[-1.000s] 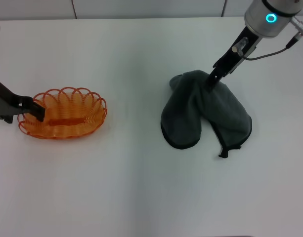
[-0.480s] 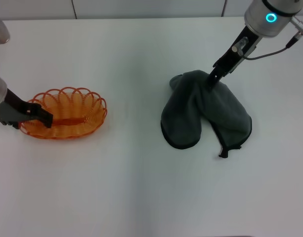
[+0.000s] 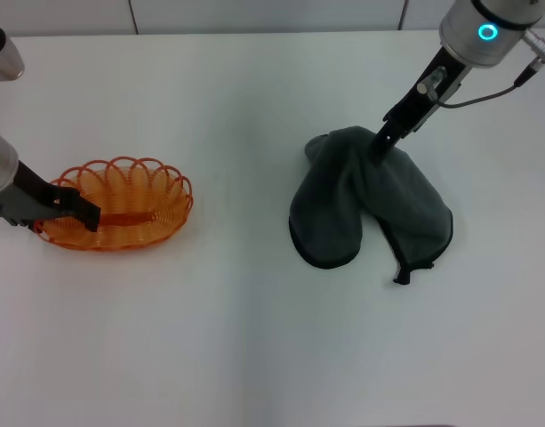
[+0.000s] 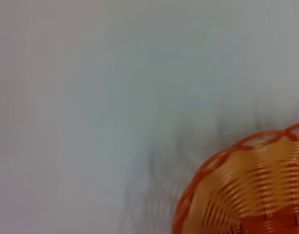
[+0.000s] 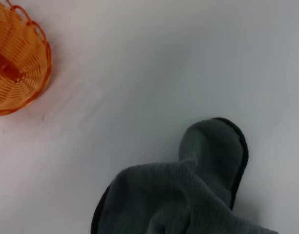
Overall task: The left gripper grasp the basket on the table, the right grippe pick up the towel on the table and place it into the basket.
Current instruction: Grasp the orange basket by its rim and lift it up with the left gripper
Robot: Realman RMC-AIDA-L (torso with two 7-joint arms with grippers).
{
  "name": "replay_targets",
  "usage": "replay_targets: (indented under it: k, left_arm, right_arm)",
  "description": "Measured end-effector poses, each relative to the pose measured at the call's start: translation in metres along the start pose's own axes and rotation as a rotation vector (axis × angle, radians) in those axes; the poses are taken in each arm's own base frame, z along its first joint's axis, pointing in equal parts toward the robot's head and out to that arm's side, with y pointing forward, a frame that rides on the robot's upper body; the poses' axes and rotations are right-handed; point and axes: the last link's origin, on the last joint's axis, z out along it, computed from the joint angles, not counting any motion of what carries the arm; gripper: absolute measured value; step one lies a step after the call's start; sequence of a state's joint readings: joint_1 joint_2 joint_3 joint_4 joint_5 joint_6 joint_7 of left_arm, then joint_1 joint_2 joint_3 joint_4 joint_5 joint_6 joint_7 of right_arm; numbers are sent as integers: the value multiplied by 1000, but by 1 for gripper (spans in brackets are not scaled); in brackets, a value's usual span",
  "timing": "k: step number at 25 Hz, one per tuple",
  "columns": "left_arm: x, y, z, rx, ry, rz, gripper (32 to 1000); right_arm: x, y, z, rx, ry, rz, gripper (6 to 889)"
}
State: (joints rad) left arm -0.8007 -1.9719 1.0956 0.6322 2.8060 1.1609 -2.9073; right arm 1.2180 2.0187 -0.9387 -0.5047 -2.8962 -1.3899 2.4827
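Currently I see my left gripper (image 3: 75,207) open at the left rim of the basket (image 3: 121,213), at the table's (image 3: 236,338) left side. Right grippe (image 3: 379,147) has its tip pressed into the towel's (image 3: 370,205) top fold, well apart from the basket; I cannot tell how its fingers stand. Towel lies in two lobes, corner tab (image 3: 404,277) toward me.

Left claw (image 3: 76,209) is open at the orange basket's (image 3: 134,209) 9 o'clock rim, right claw (image 3: 377,149) is at the grey towel's (image 3: 370,200) 12 o'clock edge on the bench (image 3: 236,338).
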Motion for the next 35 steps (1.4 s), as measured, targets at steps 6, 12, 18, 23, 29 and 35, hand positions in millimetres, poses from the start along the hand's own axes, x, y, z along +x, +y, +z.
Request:
replay_targets:
  k: [6,12,18,23,29,35]
  left_arm:
    - [0,0,0,0,1,1,860]
    - [0,0,0,0,2,1,860]
    - [1,0,0,1,5,1,859]
    - [2,-1,0,5,14,1,859]
    - [2,-3,0,12,19,-5,817]
    - [2,-4,0,13,19,5,646]
  right_arm:
    - [0,0,0,-1,1,-2,860]
    - [-1,1,-1,-1,1,-5,860]
    - [-1,1,-1,0,0,-6,860]
    - [-2,1,-1,-1,0,-8,860]
    - [-2,1,-1,-1,1,-9,859]
    - [-2,1,-1,-2,2,-9,859]
